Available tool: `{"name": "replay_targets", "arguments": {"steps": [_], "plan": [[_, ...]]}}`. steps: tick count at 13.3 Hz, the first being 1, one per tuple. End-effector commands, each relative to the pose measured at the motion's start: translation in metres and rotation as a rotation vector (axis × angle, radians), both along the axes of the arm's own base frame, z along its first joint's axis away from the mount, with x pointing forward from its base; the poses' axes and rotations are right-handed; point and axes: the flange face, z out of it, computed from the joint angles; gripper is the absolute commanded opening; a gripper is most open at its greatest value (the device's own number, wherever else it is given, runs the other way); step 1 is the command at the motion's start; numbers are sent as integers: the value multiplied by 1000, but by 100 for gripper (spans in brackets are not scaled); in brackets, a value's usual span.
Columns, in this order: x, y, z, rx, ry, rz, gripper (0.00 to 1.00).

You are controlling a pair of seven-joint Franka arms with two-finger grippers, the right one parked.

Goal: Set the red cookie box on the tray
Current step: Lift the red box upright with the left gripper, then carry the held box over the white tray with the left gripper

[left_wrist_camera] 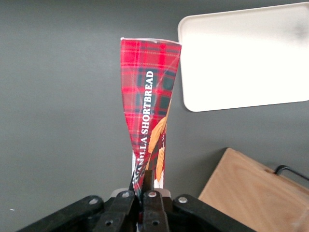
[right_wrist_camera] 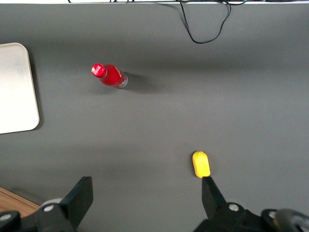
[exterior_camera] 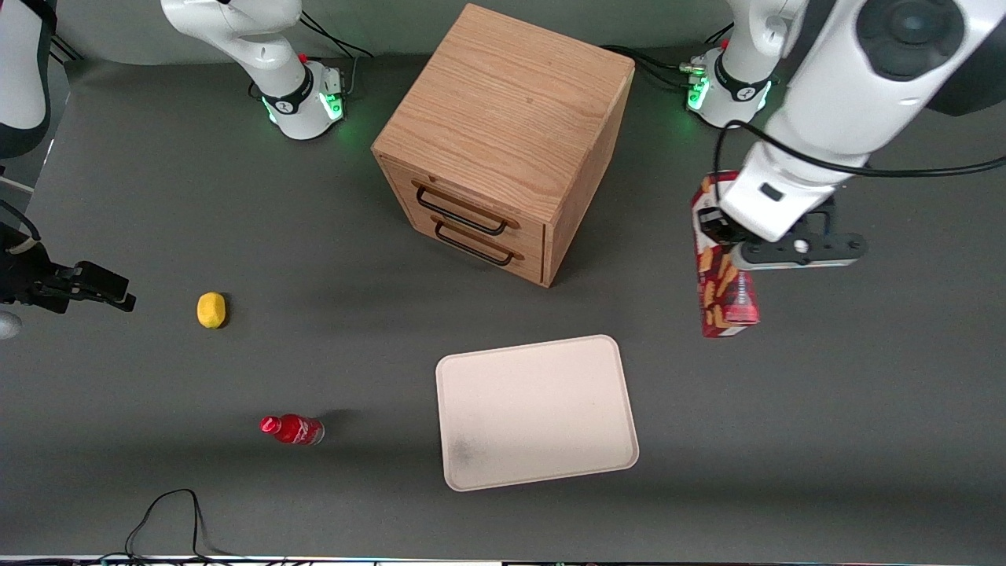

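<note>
The grey table (exterior_camera: 157, 196) carries a wooden cabinet (exterior_camera: 503, 118) and the bare tray (exterior_camera: 534, 409), while toward the working arm's end the gripper (left_wrist_camera: 143, 186), partly hidden by its arm, pinches the box (exterior_camera: 717, 291) in the air, away from the tray.

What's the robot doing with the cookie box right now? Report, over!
Gripper shut on red cookie box, held above the table toward the working arm's end. Tray bare, nearer the front camera. Nothing seen between box and tray. Over.
</note>
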Motion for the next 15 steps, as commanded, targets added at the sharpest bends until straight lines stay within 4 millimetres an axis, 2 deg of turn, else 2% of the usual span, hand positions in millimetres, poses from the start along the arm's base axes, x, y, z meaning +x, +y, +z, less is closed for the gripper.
{"name": "replay_targets", "arguments": {"steps": [1,3,6,12,15], "plan": [[7,-44,15,-24,-31,71,0],[19,-70,12,-32,-39,115,0],[39,-94,-8,-22,-35,138,0],[73,-112,-52,-19,-25,176,0],[85,-119,-66,-33,-38,195,0]]}}
